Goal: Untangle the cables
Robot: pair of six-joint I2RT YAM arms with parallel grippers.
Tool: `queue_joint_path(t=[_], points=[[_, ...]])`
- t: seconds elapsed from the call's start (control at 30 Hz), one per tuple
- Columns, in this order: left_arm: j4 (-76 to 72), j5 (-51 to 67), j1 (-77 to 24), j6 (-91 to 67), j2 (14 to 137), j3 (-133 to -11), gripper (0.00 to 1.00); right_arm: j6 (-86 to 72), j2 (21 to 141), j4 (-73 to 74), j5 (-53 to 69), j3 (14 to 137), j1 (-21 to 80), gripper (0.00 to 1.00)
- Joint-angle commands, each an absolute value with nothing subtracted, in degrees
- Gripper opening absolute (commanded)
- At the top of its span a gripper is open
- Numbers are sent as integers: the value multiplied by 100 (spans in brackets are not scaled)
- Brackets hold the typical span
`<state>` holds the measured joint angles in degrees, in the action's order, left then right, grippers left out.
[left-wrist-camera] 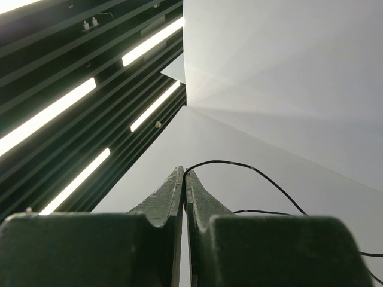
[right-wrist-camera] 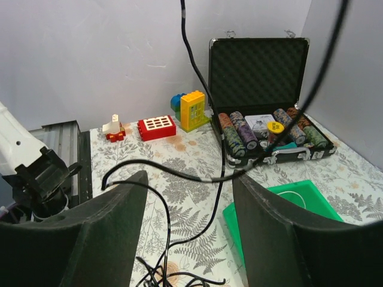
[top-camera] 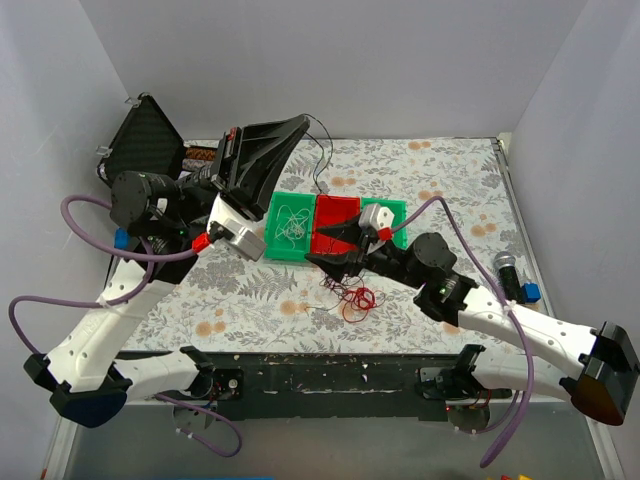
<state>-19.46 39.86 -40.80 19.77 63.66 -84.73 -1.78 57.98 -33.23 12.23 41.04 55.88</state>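
The cable tangle (top-camera: 353,295), mostly red thin wires with some black strands, lies on the flowered cloth near the front edge. My left gripper (top-camera: 303,122) is raised high and shut on a thin black cable (top-camera: 328,152) that hangs down toward the trays. In the left wrist view the fingers (left-wrist-camera: 173,191) are pressed together and the black cable (left-wrist-camera: 239,164) leaves their tips. My right gripper (top-camera: 322,248) is open high above the tangle. In the right wrist view its jaws (right-wrist-camera: 188,179) stand wide apart, with black cable loops (right-wrist-camera: 179,173) crossing the gap untouched.
Green and red trays (top-camera: 290,238) sit mid-table; the left green one holds pale wires. An open case of poker chips (right-wrist-camera: 263,125) and toy bricks (right-wrist-camera: 157,127) stand at the table's left side. A small metal thing (top-camera: 507,265) lies at the right edge.
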Motion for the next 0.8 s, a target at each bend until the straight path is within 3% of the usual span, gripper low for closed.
queue_joint_path(t=[0.0,0.4,0.77], points=[[-1863,3981,-4131,2039,6363,-8543,0,-114,5994,-3710,1389,4464,5599,64],[-1846,4017,-4175,2048,6381,-8570,0,-149,5345,-3357,642,3710,5590,64],[-1837,3990,-4192,2109,6433,-8499,0,-18,5132,-3498,1371,4042,5607,57]])
